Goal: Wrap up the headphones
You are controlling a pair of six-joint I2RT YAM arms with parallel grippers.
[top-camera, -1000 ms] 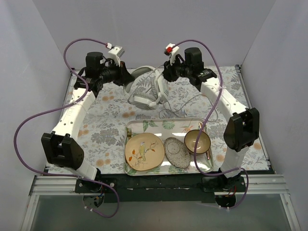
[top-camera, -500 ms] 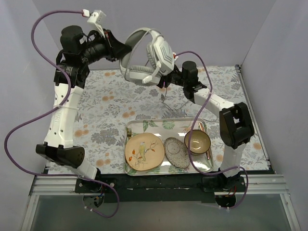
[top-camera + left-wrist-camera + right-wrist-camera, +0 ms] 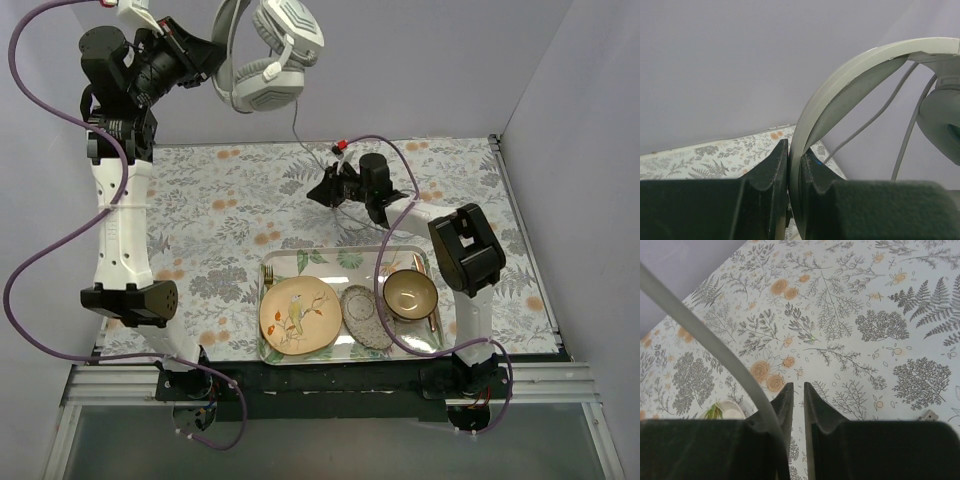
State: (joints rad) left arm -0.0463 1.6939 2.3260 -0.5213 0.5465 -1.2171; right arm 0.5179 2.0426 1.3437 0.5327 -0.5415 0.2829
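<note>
Low over the desk (image 3: 220, 210), the right tool (image 3: 318, 192) has its jaws drawn nearly together. The cable (image 3: 715, 346) runs alongside 1 finger, and I cannot tell if it is pinched. From there the cable rises up and away to the headphones (image 3: 270, 50), which hang high at the far left, headband clamped in the left tool (image 3: 794, 148). The right tool is nearer the slack, so the winding likely falls to it.

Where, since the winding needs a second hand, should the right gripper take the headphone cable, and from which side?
On the free stretch of the cable below the ear cups, coming in level from the right, jaws across it. The left gripper holds the headphones high by the headband, so that stretch hangs nearly upright. The right gripper sits beside it; grip unclear.
</note>
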